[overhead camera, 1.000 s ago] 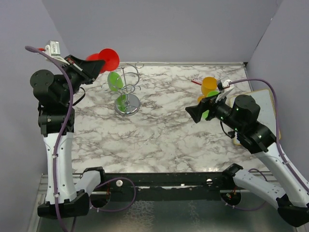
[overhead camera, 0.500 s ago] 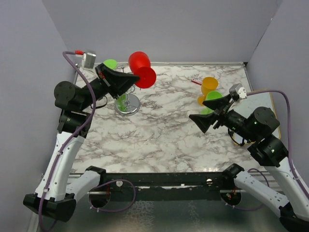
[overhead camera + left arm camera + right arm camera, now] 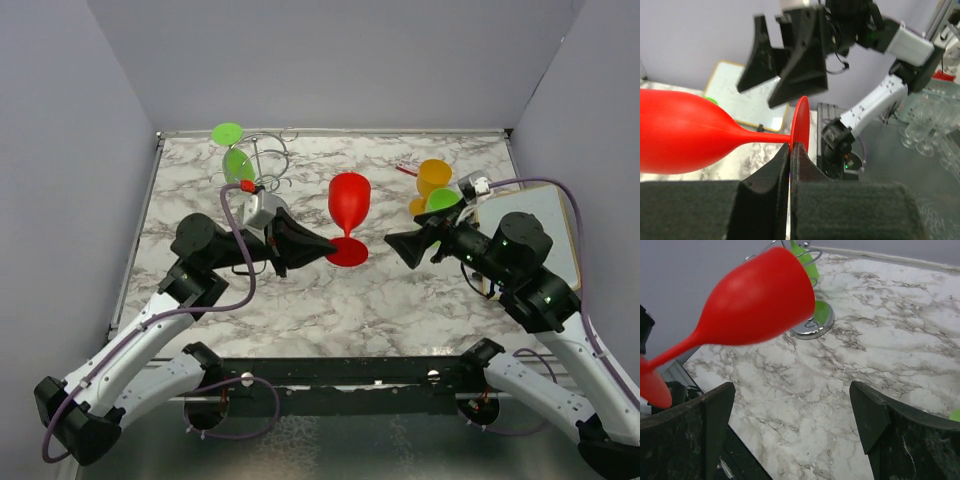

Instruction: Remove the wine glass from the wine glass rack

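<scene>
Marble table (image 3: 400, 300): rack (image 3: 807, 330) back-left, orange cup (image 3: 434, 176) back-right.

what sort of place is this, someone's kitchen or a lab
Most likely a lab test cell, not a kitchen: plain grey walls box in a marble-patterned tabletop, and two robot arms are bolted at its near edge.

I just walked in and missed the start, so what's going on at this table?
The left gripper is shut on the foot of the red wine glass, holding it on its side over the middle of the table, clear of the wine glass rack at the back left. A green glass hangs on that rack. The right gripper is open, facing the red glass without touching it.
</scene>
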